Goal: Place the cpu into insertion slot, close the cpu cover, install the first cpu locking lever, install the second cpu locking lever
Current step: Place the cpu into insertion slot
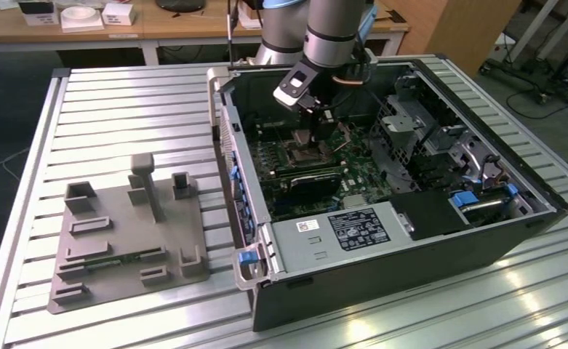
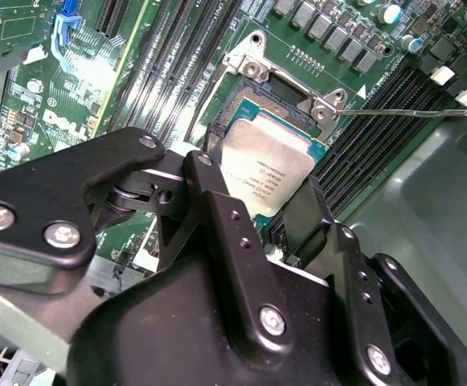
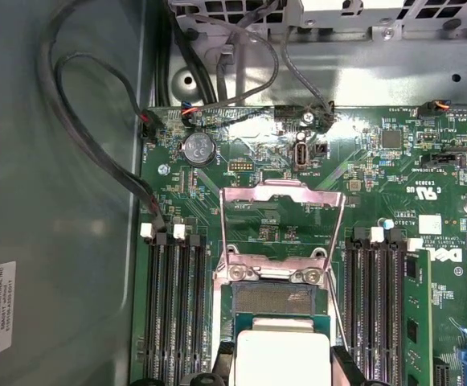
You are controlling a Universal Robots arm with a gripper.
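**Desk:** Where was everything?

**Me:** The open case point(image 1: 390, 280) filled the right of the exterior view. My arm point(image 1: 332, 33) came down from upper centre, and the gripper point(image 1: 315, 138) sat low over the board point(image 1: 353, 154).

**Desk:** And the cover?

**Me:** The cover point(image 3: 249, 193) lay swung open beyond the socket point(image 3: 273, 299).

**Desk:** The jaws?

**Me:** They were closed to chip width, with the fingers point(image 2: 221, 209) pressing two opposite edges of the cpu point(image 2: 269, 165). It hung over the socket, with some pins bare beside it. One lever point(image 2: 402, 112) stuck out sideways.
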